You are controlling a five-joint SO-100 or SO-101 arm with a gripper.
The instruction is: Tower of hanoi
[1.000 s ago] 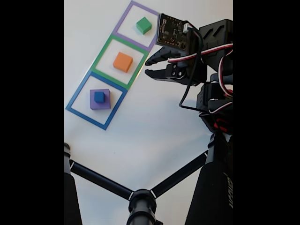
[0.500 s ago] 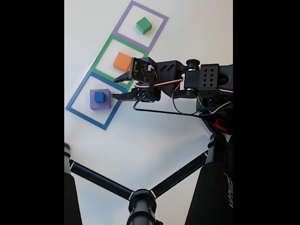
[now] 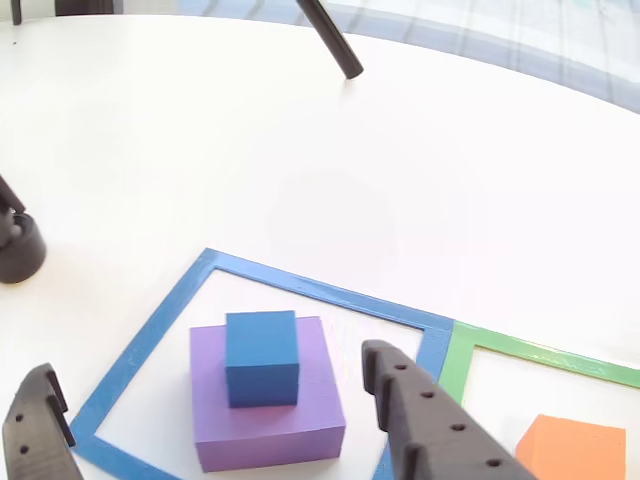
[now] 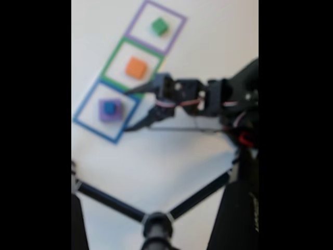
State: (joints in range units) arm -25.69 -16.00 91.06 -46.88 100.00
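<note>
Two stacked cubes: small blue cube (image 3: 262,356) atop wide purple block (image 3: 268,400), inside blue taped square (image 3: 152,330) on white worktop (image 3: 300,160). Gripper (image 4: 131,109) w/ jaws spread wide, empty, has swung down from beside the purple square toward the stack; blue-cube pickup likely next.

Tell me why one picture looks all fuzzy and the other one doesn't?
The fixed view is blurred all over: the tool, the blue block and the square outlines have soft edges. The other view is sharp: the blue block on the purple block shows crisp edges and soft, faint shadows.
</note>
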